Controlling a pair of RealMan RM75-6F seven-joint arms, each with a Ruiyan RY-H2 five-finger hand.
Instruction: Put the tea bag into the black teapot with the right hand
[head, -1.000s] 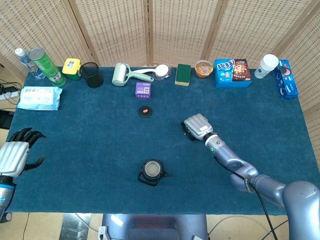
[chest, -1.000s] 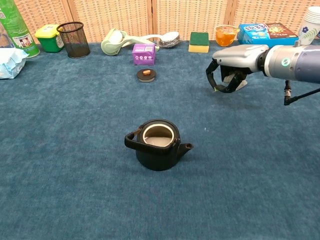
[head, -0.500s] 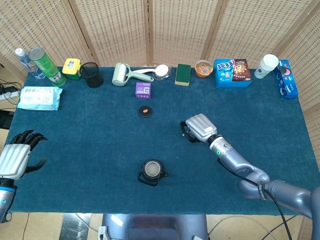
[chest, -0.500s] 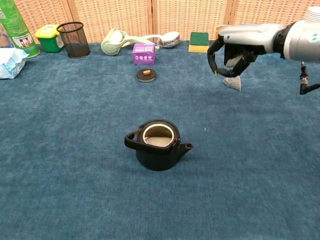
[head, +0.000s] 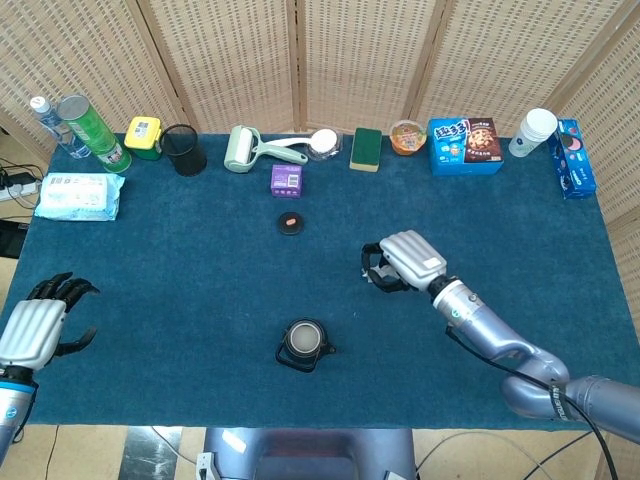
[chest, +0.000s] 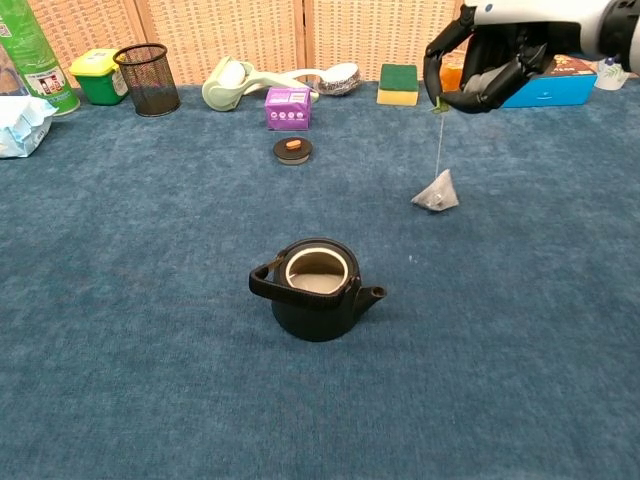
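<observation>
The black teapot (chest: 314, 290) stands lidless on the blue cloth near the front middle, also seen from above as teapot (head: 304, 343). My right hand (chest: 487, 58) is raised to the right of and beyond it, pinching the string of a pyramid tea bag (chest: 436, 192) that dangles in the air below the fingers. In the head view the right hand (head: 405, 261) covers the tea bag. The teapot's lid (chest: 293, 149) lies further back. My left hand (head: 38, 325) hovers at the table's front left with fingers apart, holding nothing.
Along the back edge stand a mesh pen cup (chest: 147, 79), a purple box (chest: 287, 108), a lint roller (chest: 232, 81), a sponge (chest: 398, 84), a jelly cup (head: 407, 137), snack boxes (head: 465, 146) and cups (head: 533, 132). A wipes pack (head: 78, 196) lies at the left.
My right hand has risen, lifting the tea bag so it now hangs on its full string above the cloth. The left hand has barely moved.
</observation>
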